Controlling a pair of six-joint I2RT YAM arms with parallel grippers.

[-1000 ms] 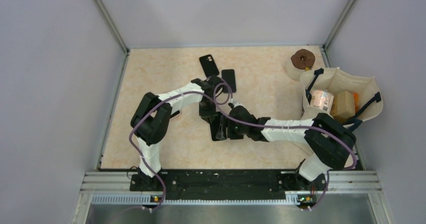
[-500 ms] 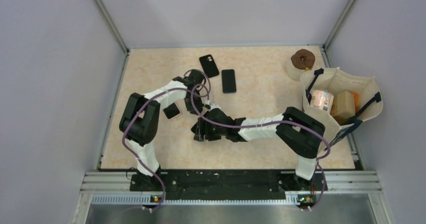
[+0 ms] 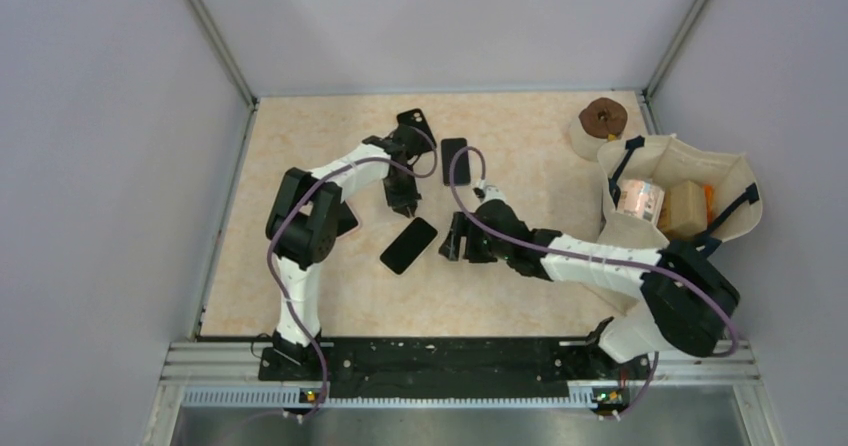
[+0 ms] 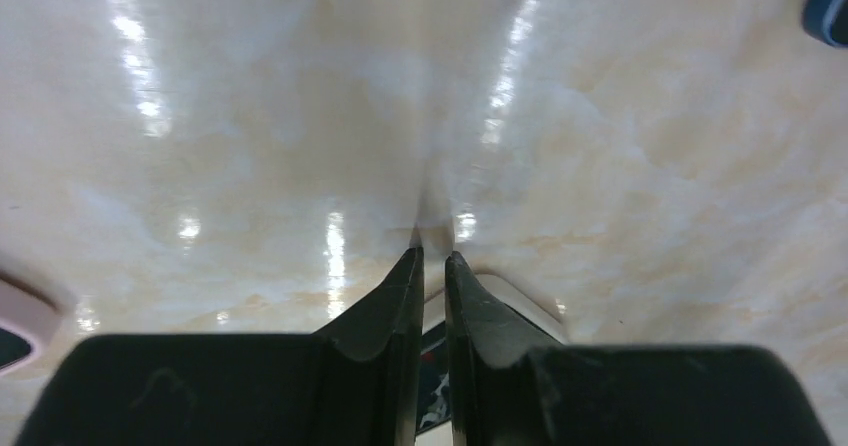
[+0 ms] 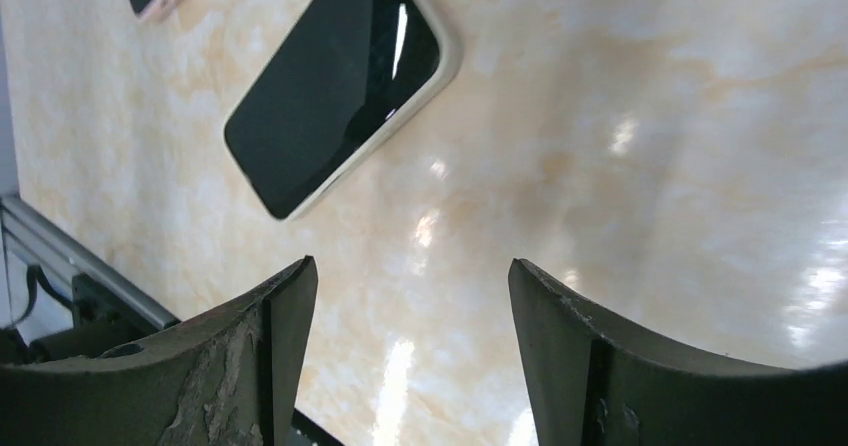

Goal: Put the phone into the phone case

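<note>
Looks like the tail end of the seating step: phone (image 3: 408,245) flat on the table (image 3: 540,146), screen up, lying diagonal between the two arms, touched by neither. Ringed in the right wrist view by a light rim, prob. the phone case (image 5: 455,56) already round it, though can't confirm full seating at the corners from this angle. Right gripper (image 3: 450,239) just beside the phone's right end, fingers wide apart, nothing btwn them. Left gripper (image 3: 408,206) just past the phone's far end, fingers nearly together w/ only a slit, clamped on nothing. Next move, as a guess: left gripper's closed fingertips pushing the phone's far end round, turning it to lie level left to right, w/ the right gripper clear of it. Vs half a sec ago: then bunched together over that spot, hiding the phone; now drawn apart, right gripper back toward its own side & spread wider, left arm swung toward the far edge and covering part of the pink-rimmed handset (image 3: 347,221). No change to the two dark slabs (image 3: 454,161) near the far edge.
</note>
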